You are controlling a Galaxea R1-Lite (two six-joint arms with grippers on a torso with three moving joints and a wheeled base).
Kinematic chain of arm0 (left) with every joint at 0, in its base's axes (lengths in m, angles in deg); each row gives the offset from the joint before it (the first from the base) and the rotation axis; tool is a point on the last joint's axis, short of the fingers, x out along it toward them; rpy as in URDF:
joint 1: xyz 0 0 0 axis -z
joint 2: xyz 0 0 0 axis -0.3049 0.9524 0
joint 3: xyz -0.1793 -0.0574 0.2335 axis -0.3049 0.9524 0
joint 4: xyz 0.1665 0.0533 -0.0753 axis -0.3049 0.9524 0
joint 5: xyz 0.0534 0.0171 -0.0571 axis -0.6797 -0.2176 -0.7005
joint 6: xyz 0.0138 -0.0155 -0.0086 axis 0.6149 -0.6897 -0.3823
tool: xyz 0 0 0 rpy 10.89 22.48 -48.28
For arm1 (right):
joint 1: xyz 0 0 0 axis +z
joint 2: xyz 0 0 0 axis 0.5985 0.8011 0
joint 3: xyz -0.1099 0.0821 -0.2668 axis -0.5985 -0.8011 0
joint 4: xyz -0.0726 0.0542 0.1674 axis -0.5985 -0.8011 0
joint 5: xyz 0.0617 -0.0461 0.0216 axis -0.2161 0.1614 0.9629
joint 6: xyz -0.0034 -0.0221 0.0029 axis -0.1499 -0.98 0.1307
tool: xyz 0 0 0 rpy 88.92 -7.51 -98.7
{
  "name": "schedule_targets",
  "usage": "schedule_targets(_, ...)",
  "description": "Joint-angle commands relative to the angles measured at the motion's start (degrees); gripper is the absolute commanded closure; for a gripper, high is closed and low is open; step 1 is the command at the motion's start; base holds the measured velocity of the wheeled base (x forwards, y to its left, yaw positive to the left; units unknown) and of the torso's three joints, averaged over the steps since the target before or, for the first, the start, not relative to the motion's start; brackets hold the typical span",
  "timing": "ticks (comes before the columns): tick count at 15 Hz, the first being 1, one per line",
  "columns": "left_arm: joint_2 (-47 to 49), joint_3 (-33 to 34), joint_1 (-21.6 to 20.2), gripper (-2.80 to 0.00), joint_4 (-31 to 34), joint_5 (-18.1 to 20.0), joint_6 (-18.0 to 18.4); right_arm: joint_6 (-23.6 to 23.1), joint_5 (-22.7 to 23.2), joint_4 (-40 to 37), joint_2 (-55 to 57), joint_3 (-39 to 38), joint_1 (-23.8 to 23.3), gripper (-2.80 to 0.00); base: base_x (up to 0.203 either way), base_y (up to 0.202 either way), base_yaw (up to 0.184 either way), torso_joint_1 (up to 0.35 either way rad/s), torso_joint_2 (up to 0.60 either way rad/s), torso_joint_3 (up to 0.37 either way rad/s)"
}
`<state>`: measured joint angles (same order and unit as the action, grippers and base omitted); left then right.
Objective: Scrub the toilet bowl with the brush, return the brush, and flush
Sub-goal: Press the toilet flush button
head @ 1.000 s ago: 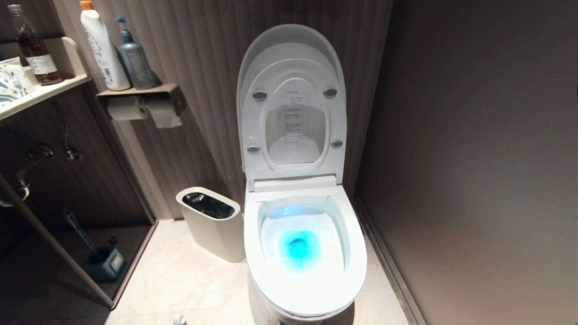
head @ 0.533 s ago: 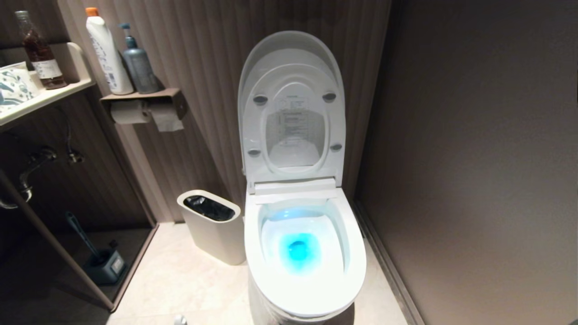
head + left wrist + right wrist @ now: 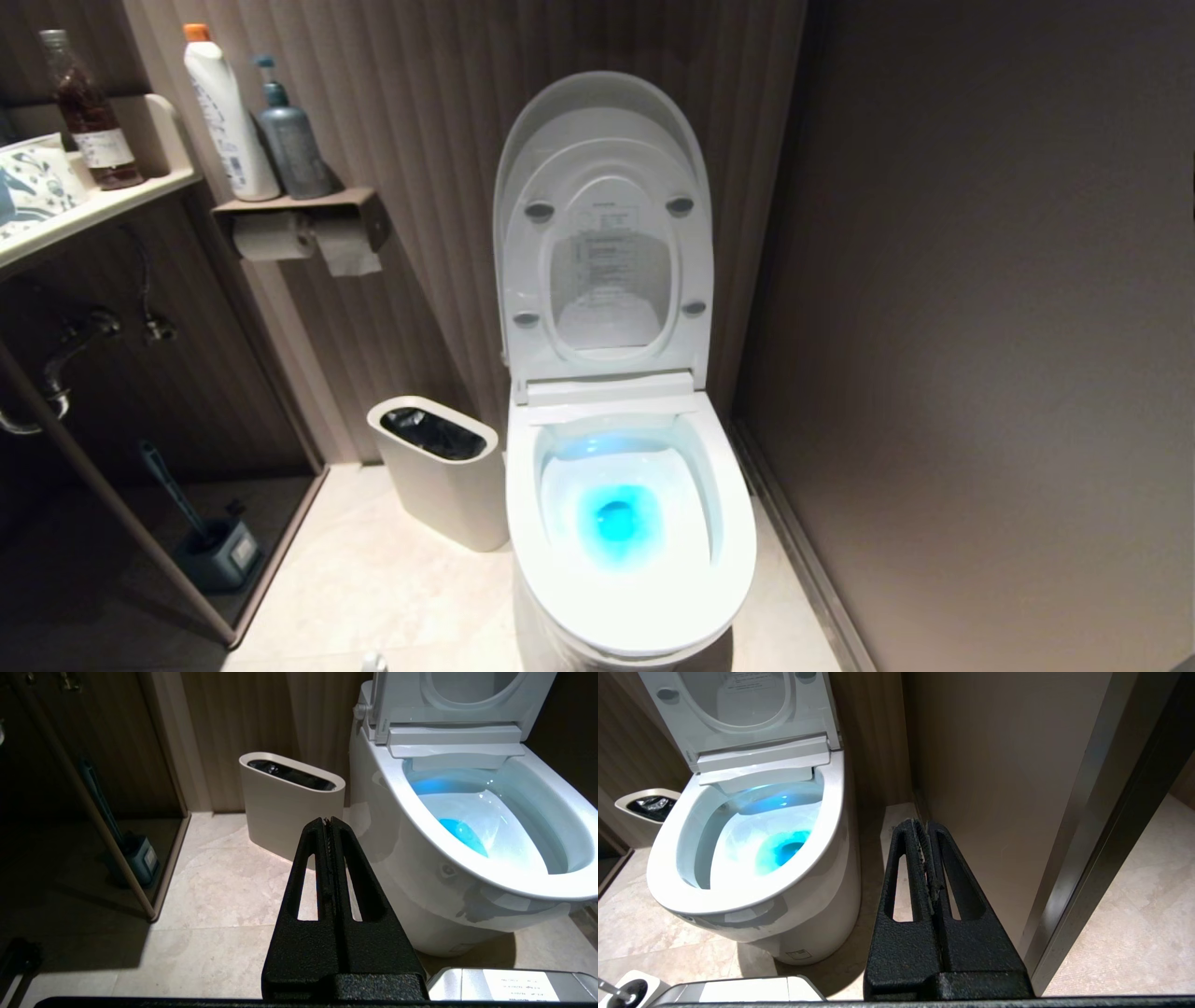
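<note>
Brown ribbed walls [image 3: 420, 112] and pale floor tiles [image 3: 373, 579] enclose the toilet bowl [image 3: 630, 523], lid and seat raised, water glowing blue; nothing of the task looks begun — scrubbing, returning and flushing all remain. Only the wrist views show the arms: left gripper [image 3: 329, 820] and right gripper [image 3: 923, 823] both hang with fingers pressed together, empty, level with the bowl's flanks. The head view alone shows the shelf bottles [image 3: 229, 112]; it and the left wrist view both catch a brush in its blue-grey holder under the shelf.
</note>
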<state>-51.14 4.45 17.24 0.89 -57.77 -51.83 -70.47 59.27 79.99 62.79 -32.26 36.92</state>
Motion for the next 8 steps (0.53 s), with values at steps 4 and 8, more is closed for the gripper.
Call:
schedule_targets(4, 0.1, 0.0, 0.0, 0.00, 0.0, 0.0, -0.1, 0.0, 0.0, 0.0, 0.0, 0.0, 0.0, 0.00, 0.000, 0.000, 0.000, 0.000, 0.00, 0.000)
schedule_targets(8, 0.0, 0.0, 0.0, 0.00, 0.0, 0.0, -0.1, 0.1, 0.0, 0.0, 0.0, 0.0, 0.0, 0.00, 0.152, 0.000, 0.000, 0.002, 0.00, 0.002)
